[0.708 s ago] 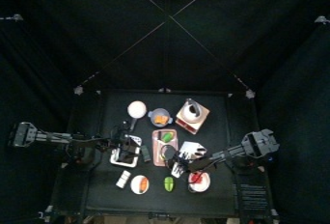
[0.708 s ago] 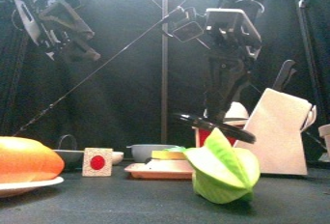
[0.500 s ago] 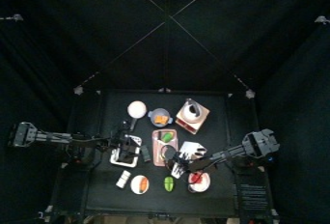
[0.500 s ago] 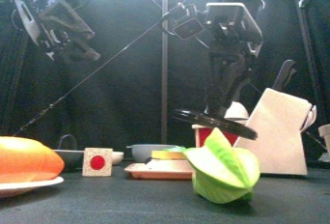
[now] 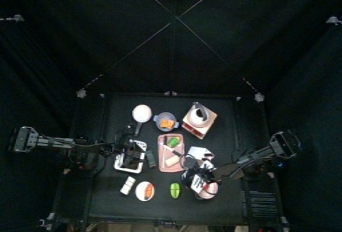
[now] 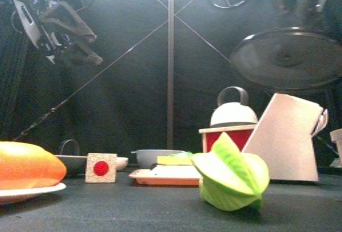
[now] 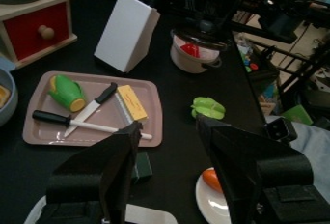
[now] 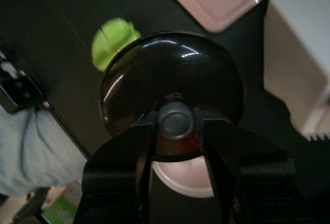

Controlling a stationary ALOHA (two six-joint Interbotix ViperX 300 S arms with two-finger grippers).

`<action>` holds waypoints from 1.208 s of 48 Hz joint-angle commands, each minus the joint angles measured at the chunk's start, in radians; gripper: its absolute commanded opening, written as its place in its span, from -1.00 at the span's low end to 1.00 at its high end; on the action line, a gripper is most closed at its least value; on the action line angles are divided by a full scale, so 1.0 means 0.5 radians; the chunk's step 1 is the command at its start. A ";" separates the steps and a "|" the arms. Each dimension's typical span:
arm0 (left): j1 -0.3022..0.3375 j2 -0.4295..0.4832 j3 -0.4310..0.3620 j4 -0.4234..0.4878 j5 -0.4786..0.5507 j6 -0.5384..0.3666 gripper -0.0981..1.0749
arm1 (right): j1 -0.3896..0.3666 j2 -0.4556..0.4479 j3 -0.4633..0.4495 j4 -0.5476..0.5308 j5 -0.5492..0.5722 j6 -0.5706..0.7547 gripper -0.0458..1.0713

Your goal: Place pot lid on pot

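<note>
Lid (image 8: 173,83) is riding in the right gripper (image 8: 175,122), jaws part-open, clamping its knob, moving toward the pot (image 7: 196,52) at table's 5 o'clock. Lowering and release are remaining. Left gripper (image 7: 175,175) is idling at 9 o'clock, jaws apart, holding nothing.

The pot lid (image 8: 173,83) between my jaws looks like glossy dark glass; the pot (image 7: 198,52) looks smooth, shiny plastic.

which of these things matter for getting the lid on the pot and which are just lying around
For the job:
- pot lid, held in the right gripper
- pot

Lying about:
- green star-shaped fruit
- white knife block
- pink tray of utensils
- red drawer box
- orange item on a plate
</note>
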 commanded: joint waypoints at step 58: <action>-0.003 -0.006 -0.006 -0.006 -0.003 0.003 0.65 | 0.092 0.184 0.074 0.092 0.080 -0.012 0.14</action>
